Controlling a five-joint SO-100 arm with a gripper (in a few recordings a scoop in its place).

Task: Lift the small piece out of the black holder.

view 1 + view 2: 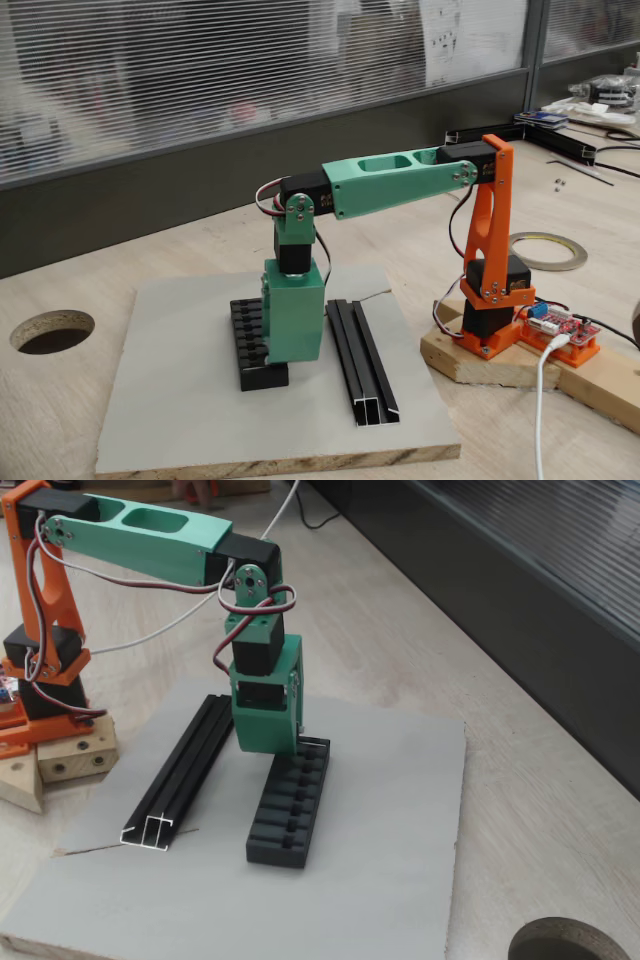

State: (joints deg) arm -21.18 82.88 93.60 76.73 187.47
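The black holder [252, 345] [291, 808], a short slotted block, lies on the grey board [180, 400] [400, 830]. My green gripper [291, 358] [270, 746] points straight down onto the holder's end nearest the arm base. Its body covers that end in both fixed views. The fingertips are hidden behind the green housing, so I cannot tell whether they are open or shut. The small piece is hidden. The slots that show along the holder's top look empty.
A long thin black channelled rail [362, 365] [182, 778] lies on the board beside the holder, close to the gripper. The orange arm base [490, 310] [40, 670] sits on a wooden block. A round hole [52, 331] [566, 942] opens in the table. A tape ring [548, 250] lies behind.
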